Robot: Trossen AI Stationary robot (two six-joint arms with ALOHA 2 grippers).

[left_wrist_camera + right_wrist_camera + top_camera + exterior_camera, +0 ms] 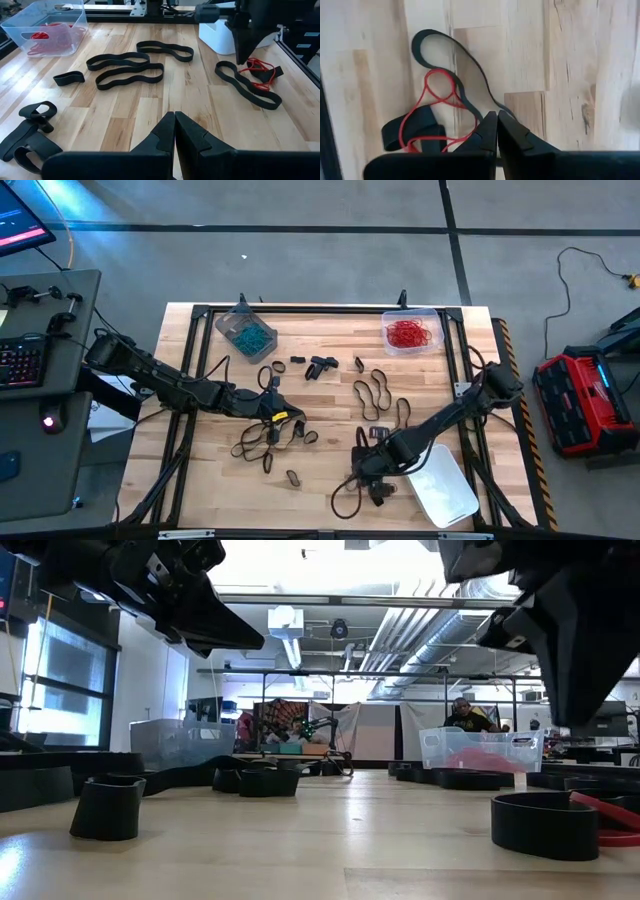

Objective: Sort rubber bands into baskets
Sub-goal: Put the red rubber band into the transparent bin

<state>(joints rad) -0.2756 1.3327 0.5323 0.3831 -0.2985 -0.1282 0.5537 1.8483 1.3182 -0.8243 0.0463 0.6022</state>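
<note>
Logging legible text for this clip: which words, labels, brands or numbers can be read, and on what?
None can be read.
Small white label on the clear plastic tub holding red rubber bands: too blurred.
Lit screen beside the table: too small.
Red case on the floor: no legible marking.

Three baskets are sitting on the tabletop (330, 395): a teal-filled basket (245, 330) upper left of centre, a red-filled basket (411, 332) upper right, and a whitish basket (442, 485) lower right. Roughly a dozen or more black bands (374, 390) are lying loose mid-frame; one loose red band (435, 107) is showing.
</note>
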